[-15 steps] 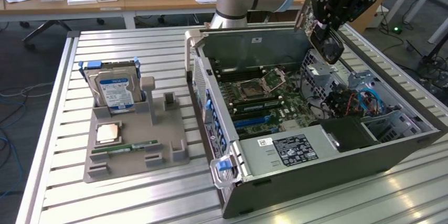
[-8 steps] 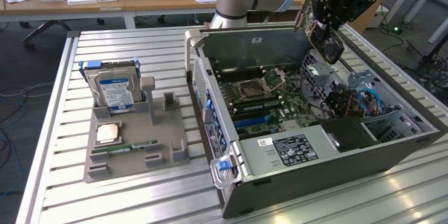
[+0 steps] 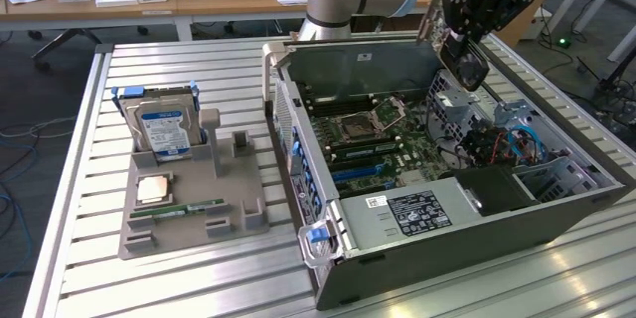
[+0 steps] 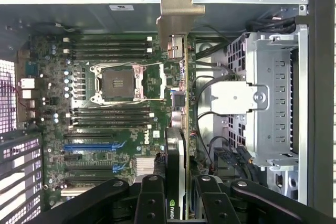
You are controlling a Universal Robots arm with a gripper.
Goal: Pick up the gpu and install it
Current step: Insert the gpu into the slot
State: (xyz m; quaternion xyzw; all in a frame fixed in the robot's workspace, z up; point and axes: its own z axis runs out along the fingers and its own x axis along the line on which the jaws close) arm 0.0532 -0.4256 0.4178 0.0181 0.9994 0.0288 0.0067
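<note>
Wrist view: fingers (image 4: 151, 200) clamped on the gpu (image 4: 177, 150), held edge-on above the motherboard (image 4: 105, 124).

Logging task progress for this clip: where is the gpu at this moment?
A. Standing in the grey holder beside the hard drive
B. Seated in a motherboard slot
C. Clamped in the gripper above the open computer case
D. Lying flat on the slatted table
C: the gripper clamps the gpu edge-on between its fingers, and the exterior view shows the card hanging over the open computer case, above the motherboard and not in a slot.
</note>
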